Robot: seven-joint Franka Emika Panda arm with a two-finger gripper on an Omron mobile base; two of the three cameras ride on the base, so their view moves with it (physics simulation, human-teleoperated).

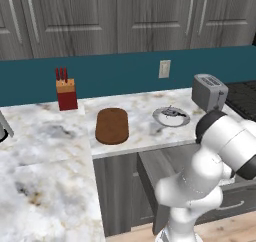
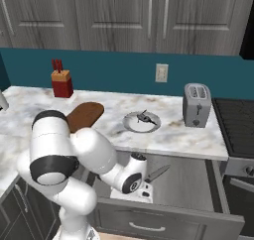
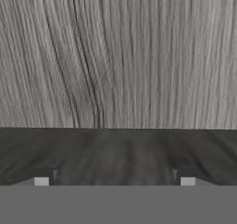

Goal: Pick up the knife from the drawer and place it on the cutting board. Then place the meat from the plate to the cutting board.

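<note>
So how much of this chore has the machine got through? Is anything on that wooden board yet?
Not yet. The drawer is pulled open, and the hand is down inside it with its fingers spread wide, beside the knife, which lies on the drawer floor. The cutting board is bare. The meat sits on the plate. Both moves are left to do.

White rounded arm segments [image 2: 74, 150] — glossy, black joint bands; small dark fingertips [image 3: 41, 177].

Both base views look forward and down over the white speckled marble counter [image 1: 140, 136], sharing it from left and right; the hand view sits close against grey wood grain
</note>
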